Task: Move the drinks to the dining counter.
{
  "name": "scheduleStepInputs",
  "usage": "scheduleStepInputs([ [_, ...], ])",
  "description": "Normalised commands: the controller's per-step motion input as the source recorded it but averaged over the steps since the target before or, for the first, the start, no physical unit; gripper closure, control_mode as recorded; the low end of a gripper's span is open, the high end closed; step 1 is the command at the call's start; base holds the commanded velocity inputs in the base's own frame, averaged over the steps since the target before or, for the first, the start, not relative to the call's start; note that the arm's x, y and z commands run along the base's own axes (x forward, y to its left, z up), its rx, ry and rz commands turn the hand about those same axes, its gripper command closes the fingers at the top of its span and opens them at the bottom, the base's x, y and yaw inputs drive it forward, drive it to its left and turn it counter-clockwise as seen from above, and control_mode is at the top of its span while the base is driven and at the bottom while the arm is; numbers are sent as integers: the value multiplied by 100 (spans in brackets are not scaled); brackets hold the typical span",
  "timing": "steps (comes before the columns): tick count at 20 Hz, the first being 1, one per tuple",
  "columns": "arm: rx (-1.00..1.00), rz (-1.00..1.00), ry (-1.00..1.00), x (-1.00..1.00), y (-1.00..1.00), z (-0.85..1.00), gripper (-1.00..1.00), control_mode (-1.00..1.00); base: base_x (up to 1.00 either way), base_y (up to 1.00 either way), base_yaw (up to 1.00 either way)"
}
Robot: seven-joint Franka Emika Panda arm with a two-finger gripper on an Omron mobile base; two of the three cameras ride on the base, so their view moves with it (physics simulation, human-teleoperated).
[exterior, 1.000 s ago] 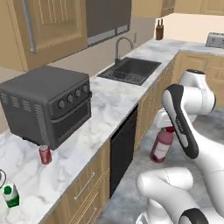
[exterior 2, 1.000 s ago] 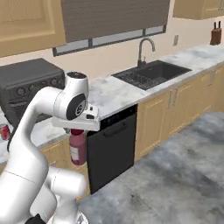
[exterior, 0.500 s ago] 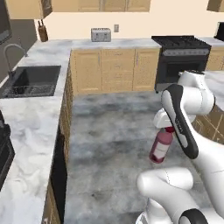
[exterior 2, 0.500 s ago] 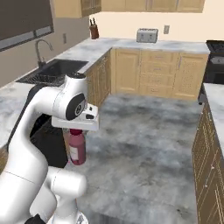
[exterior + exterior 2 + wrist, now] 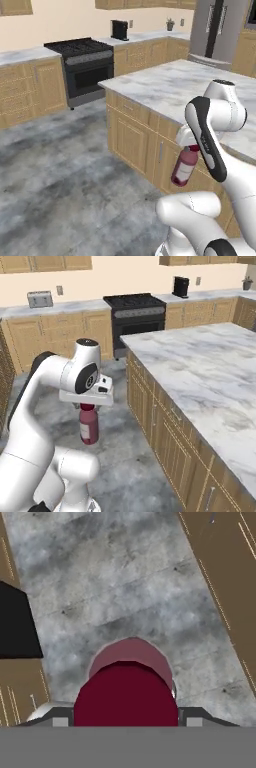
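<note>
- The hand (image 5: 88,402) is closed on the red cap of the pink bottle (image 5: 89,426).
- The bottle hangs straight down from the hand, up in the air over the grey floor (image 5: 60,175). It touches nothing else.
- In the hand view, the red cap (image 5: 126,694) is seen from above, with the pink bottle (image 5: 131,653) under it and the floor far below.
- The big marble table (image 5: 210,371) stands just beside the robot. Its wood doors (image 5: 135,140) are near the bottle (image 5: 184,166).
- The bottle is lower than the table top, so it is not on the table yet.
- No drink can be seen on the table top. I think no drink has been set down there yet.
- Still to do, I think: lift this bottle up, move it over the marble, put it down and let go.
- Then the other drinks must be fetched too. So the job looks near its start, in the middle of carrying one drink.
</note>
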Motion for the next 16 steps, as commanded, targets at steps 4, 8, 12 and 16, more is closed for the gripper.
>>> scheduleStepInputs([
  [4,0,0,0,0,0,0,100,100,100,11,-29],
  [8,0,0,0,0,0,0,100,100,100,0,-16],
  [12,0,0,0,0,0,0,100,100,99,-15,-33],
  [16,0,0,0,0,0,0,100,100,25,-47,-74],
])
